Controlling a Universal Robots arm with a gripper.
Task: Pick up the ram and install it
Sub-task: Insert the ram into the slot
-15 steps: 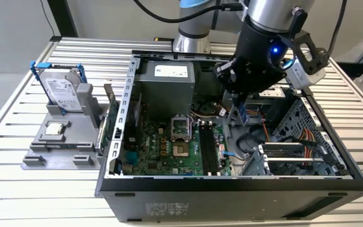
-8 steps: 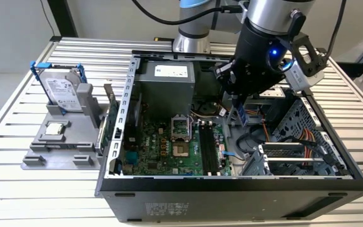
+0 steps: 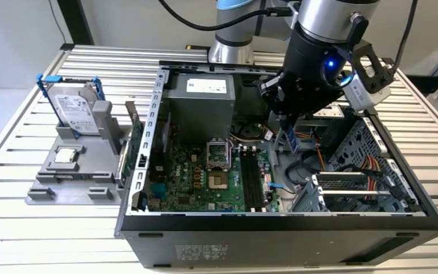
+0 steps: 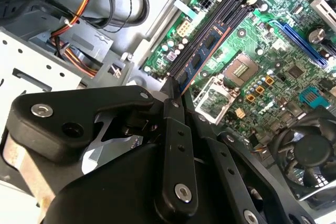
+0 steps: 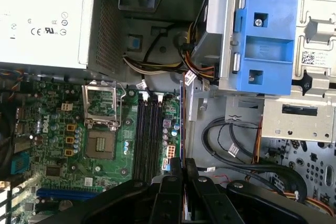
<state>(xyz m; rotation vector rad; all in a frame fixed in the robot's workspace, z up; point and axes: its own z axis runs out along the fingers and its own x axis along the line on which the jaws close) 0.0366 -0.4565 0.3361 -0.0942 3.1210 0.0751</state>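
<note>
The ram [image 3: 286,138] is a thin bluish stick that hangs on edge inside the open computer case [image 3: 280,220], with my gripper [image 3: 286,121] shut on its upper end. It hovers above the case floor, to the exterior view's right of the black memory slots [image 3: 251,180] on the green motherboard [image 3: 196,182], clear of them. In the second wrist view the ram [image 4: 202,51] reaches out from my gripper [image 4: 170,90] alongside the slots [image 4: 231,9]. In the first wrist view the ram [image 5: 182,119] shows edge-on beyond my gripper [image 5: 182,163], beside the slots [image 5: 147,135].
A grey holder [image 3: 74,182] outside the case, on the exterior view's left, carries a silver hard drive in a blue frame [image 3: 74,108] and a square CPU chip [image 3: 67,154]. Inside stand the power supply [image 3: 200,97], the open CPU socket [image 3: 217,154], loose cables [image 3: 364,171] and a drive cage [image 3: 341,188].
</note>
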